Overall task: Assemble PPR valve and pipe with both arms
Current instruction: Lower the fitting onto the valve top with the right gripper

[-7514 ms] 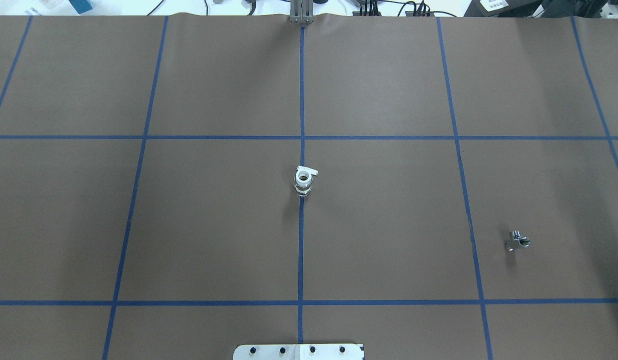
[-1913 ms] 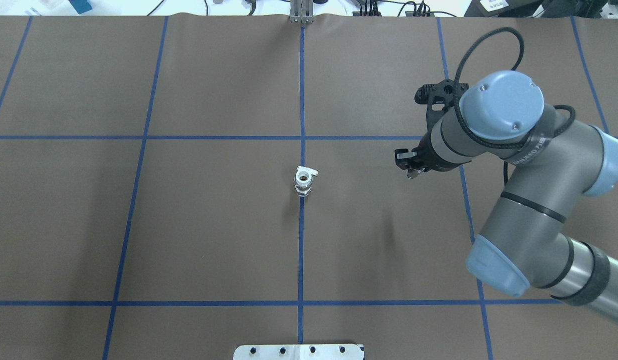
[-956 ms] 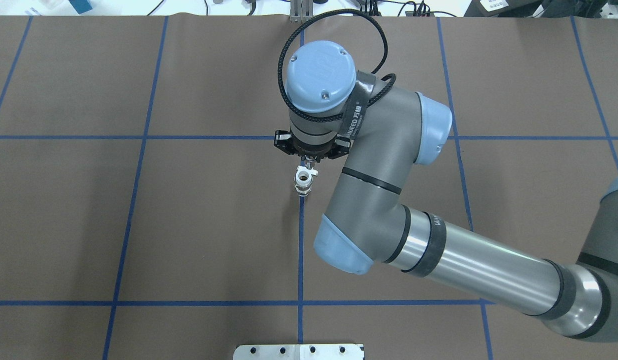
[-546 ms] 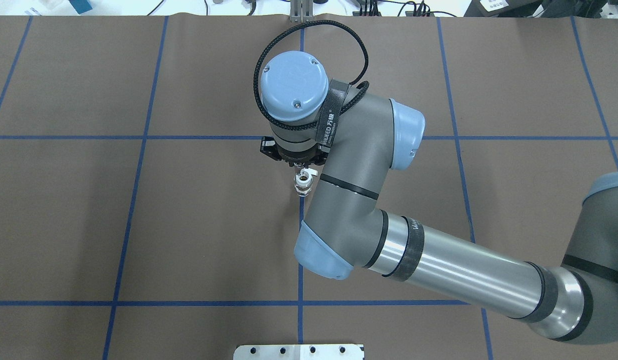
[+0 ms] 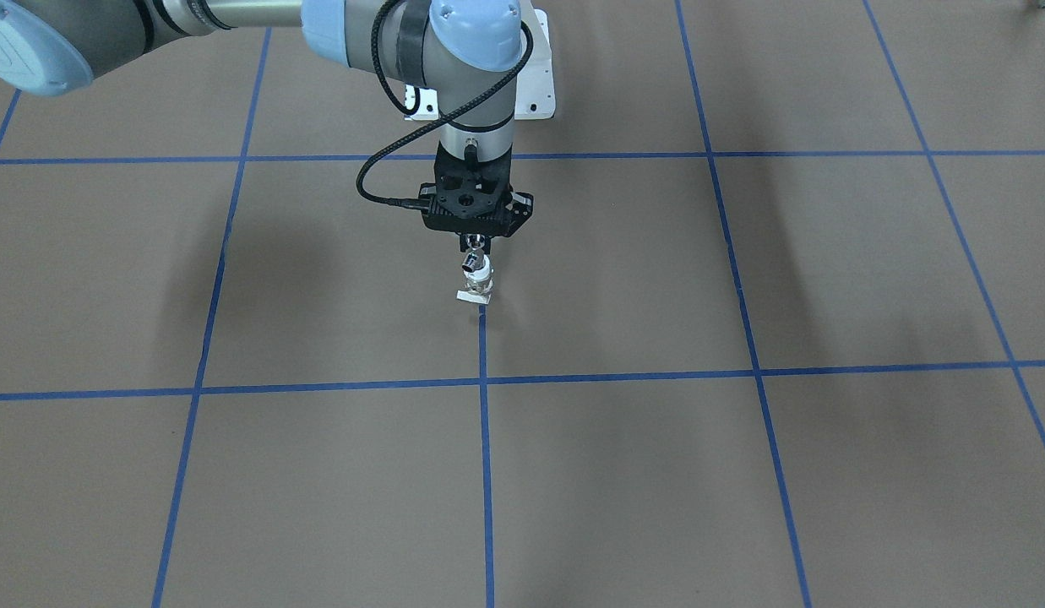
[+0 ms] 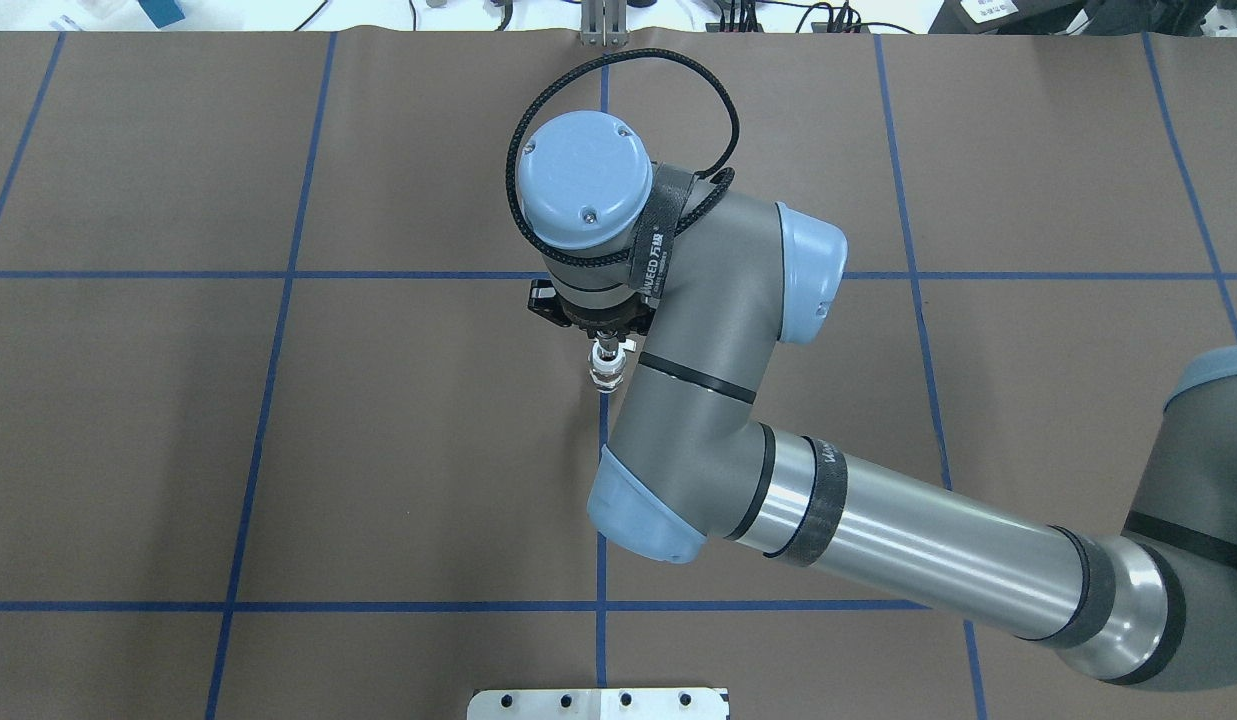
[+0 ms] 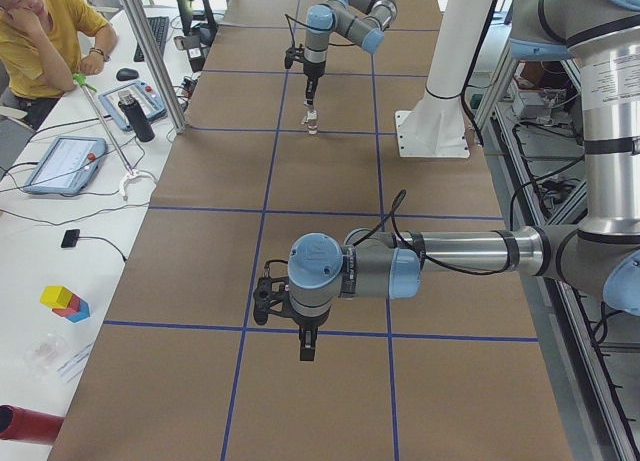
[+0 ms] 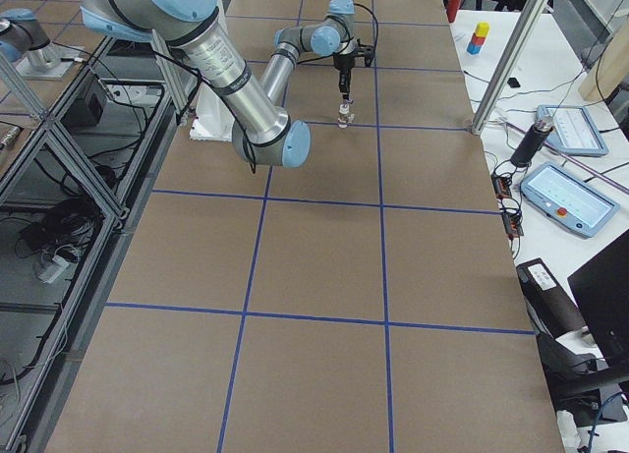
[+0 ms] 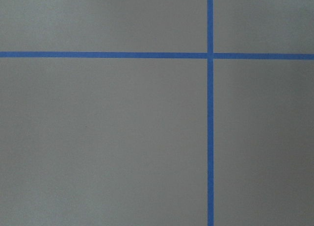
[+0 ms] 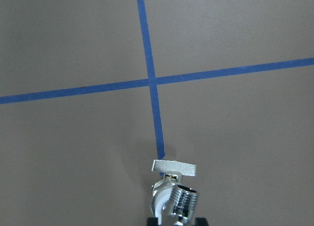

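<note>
The PPR valve (image 6: 607,378) stands upright on the blue tape line at the table's middle, its flat tab handle (image 10: 174,167) pointing away from the robot. My right gripper (image 6: 604,338) points straight down right above it, shut on the shiny silver pipe (image 10: 184,201). The pipe (image 5: 472,263) sits at the valve's (image 5: 480,285) top end; I cannot tell whether it is seated in it. My left gripper (image 7: 305,346) hangs above bare table at the robot's left end. It shows only in the exterior left view, so I cannot tell if it is open or shut.
Brown table cover with a blue tape grid (image 6: 278,275). The white base plate (image 6: 598,703) is at the near edge. An operator (image 7: 40,36), tablets and a black bottle (image 7: 140,116) sit on a side bench beyond the far edge, behind aluminium posts (image 7: 140,56).
The right arm came in from the right with the pipe, swung over the valve and lowered. The valve's open top, visible before, is now covered by the pipe. The valve has not moved.
</note>
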